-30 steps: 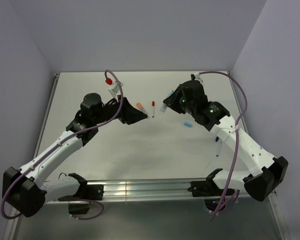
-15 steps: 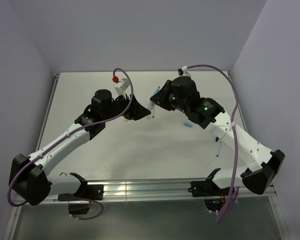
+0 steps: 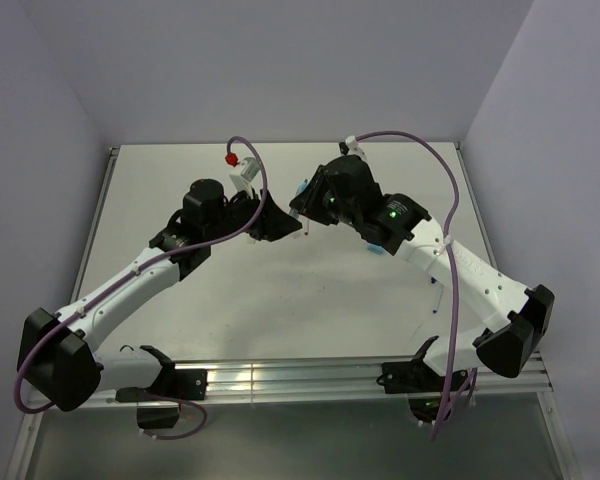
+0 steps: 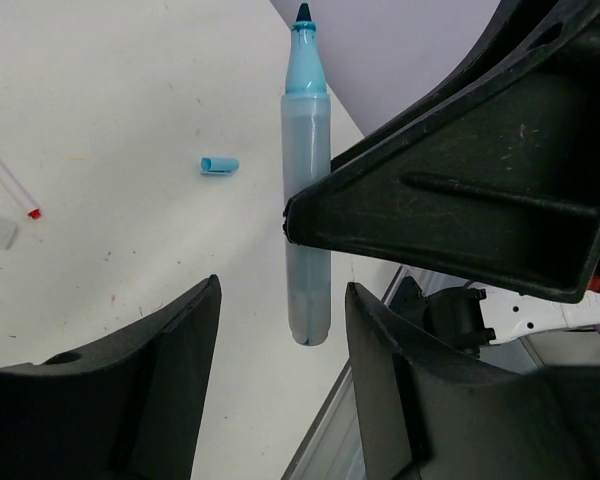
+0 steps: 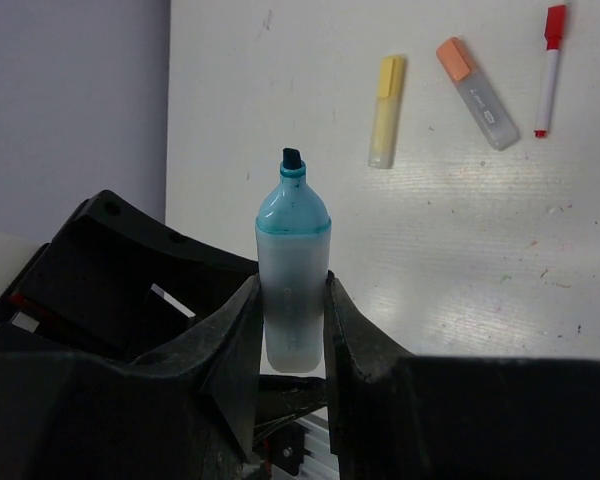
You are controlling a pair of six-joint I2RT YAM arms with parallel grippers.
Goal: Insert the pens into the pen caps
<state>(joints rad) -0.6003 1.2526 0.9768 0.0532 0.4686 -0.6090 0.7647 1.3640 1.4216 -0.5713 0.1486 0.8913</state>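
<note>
My right gripper [image 5: 292,318] is shut on a light blue pen [image 5: 292,262] with no cap, tip pointing away from the wrist. In the left wrist view the same pen [image 4: 307,200] hangs with its blunt end between my left gripper's [image 4: 280,335] open fingers [image 4: 170,390], touching neither. From above, the two grippers meet over the back middle of the table, left gripper [image 3: 292,226] beside right gripper [image 3: 305,197]. A light blue pen cap [image 4: 219,165] lies loose on the table.
On the table behind lie a yellow pen with a yellow cap [image 5: 385,125], a pale pen with an orange cap [image 5: 477,92] and a thin pen with red ends [image 5: 548,70]. A thin dark blue pen [image 3: 436,298] lies by the right arm. Walls close the table [image 3: 280,300].
The right gripper carried the light blue pen left and back, up to the left gripper. The left gripper moved right towards it; its jaws narrowed slightly.
</note>
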